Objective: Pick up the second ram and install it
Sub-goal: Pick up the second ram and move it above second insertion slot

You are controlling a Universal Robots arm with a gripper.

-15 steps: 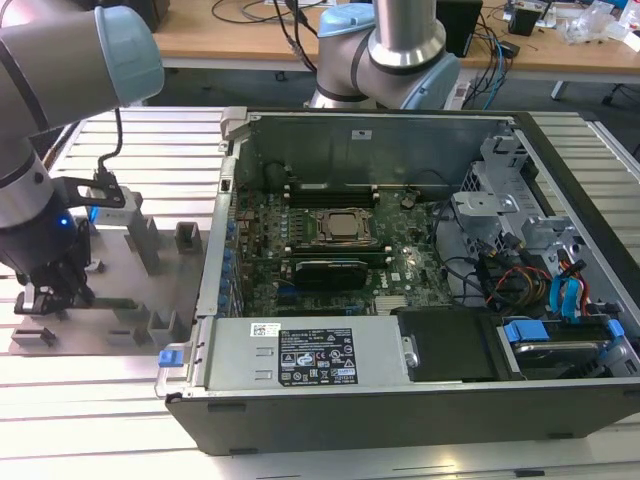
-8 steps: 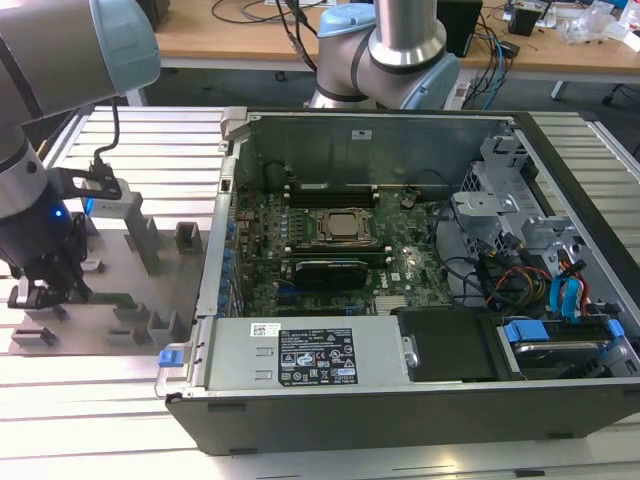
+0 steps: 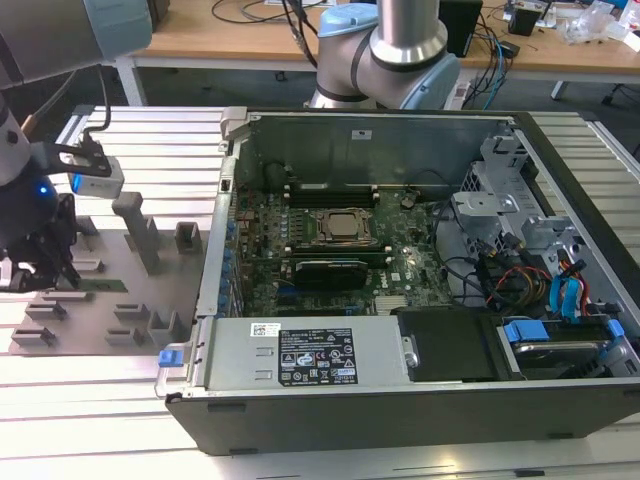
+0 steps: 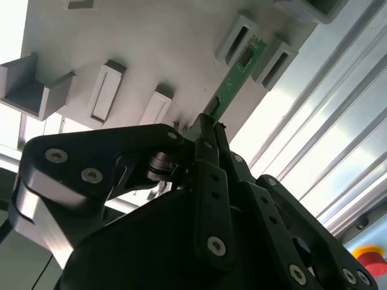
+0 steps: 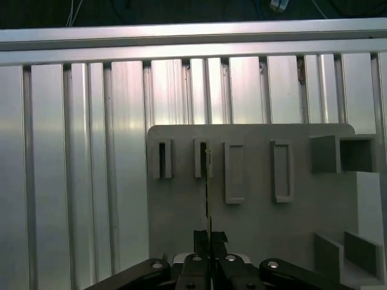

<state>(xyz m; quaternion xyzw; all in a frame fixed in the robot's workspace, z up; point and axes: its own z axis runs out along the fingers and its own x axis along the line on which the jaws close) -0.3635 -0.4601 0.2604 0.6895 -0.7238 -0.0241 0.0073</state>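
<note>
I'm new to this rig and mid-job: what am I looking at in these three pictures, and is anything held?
The exterior view, from a separate camera, shows the robot arm, an open computer case with its motherboard, and a grey plate of holder blocks on the exterior view's left. Both wrist views ride on the arm and look past the gripper, which is shut on the second ram, a thin green strip whose far end lies between two holder blocks.

black linkage gripper (image 4: pixel 208 127), silver screws; grey arm (image 3: pixel 405 35), light-blue joint caps.
</note>
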